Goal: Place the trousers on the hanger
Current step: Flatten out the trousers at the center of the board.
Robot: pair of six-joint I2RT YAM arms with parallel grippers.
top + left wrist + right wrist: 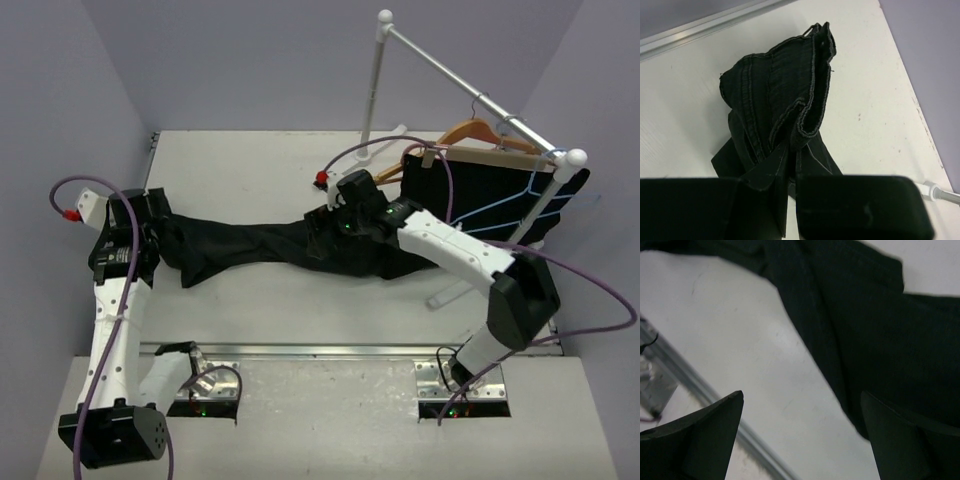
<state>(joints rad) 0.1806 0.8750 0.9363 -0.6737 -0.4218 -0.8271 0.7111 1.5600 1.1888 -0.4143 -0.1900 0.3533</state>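
Observation:
The black trousers [260, 245] lie stretched in a long band across the middle of the table. My left gripper [160, 228] is shut on their left end. In the left wrist view the fingers [767, 167] pinch a bunched, stitched hem of the trousers [775, 95]. My right gripper [322, 222] is open over the right part of the trousers. In the right wrist view it [801, 397] hovers above bare table, with the trousers [865, 315] under its right finger. The tan wooden hanger [480, 133] hangs on the rack rail at the back right.
A white garment rack [470, 95] stands at the back right. Another black garment [480, 195], clipped to a flat wooden hanger, hangs on it with a blue wire hanger [520, 205] over it. A small red cable plug sits on my right gripper's camera. A metal rail [330, 351] runs along the near table edge.

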